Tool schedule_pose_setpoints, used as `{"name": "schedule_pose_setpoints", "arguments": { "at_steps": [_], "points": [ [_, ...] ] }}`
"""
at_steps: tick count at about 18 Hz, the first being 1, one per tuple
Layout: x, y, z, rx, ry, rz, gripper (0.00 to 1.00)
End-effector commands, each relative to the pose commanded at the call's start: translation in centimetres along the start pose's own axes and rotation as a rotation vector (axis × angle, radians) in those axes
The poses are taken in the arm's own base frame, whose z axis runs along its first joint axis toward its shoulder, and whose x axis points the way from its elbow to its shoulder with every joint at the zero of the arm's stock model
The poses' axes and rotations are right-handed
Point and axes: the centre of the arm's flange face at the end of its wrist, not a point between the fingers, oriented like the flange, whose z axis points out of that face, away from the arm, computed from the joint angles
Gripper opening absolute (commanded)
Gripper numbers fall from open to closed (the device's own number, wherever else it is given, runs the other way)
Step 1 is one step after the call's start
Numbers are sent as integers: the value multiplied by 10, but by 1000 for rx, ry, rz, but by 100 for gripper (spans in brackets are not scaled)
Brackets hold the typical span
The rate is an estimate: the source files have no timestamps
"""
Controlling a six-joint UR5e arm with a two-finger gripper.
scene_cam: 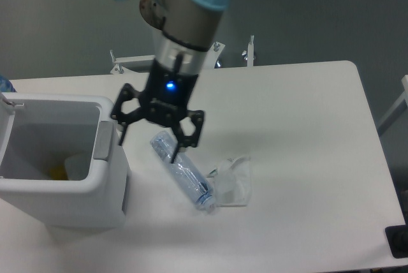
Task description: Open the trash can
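sitting at the near left corner of the white tabletop point(299, 158), the trash can point(70, 193) stands open, its interior exposed with something yellow and a pale shape at the bottom; its left side runs out of the picture and its front wall lies close to the tabletop's near edge. the grey push-tab point(104, 140) lies on the can's right rim. just right of the can, a crushed clear plastic bottle point(182, 171) lies on its side, slanting from upper left to lower right, its cap end touching a crumpled clear wrapper point(233, 180). right of the wrapper the tabletop runs bare to its rounded far right corner and right edge. above the bottle's upper end, the tool point(148, 142) hangs with its two black fingers spread wide and holding nothing, one fingertip just beside the push-tab, the other over the bottle; whether either touches cannot be told. a blue light glows on the tool's body. the arm point(191, 24) rises steeply from the tool, leaning up and right to a blue-capped joint at the top. behind the tabletop's far edge stand metal brackets point(245, 53) against a grey floor
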Motion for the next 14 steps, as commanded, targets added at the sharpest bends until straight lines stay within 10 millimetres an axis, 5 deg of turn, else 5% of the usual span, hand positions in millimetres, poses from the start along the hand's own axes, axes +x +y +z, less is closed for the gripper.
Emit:
{"name": "schedule_pose_setpoints", "arguments": {
  "at_steps": [2,12,14],
  "points": [
    [-13,2,-9,8,-19,47,100],
    [-74,31,8,-192,-243,251,100],
    [-107,51,19,-247,-261,227,100]
  ]
}}
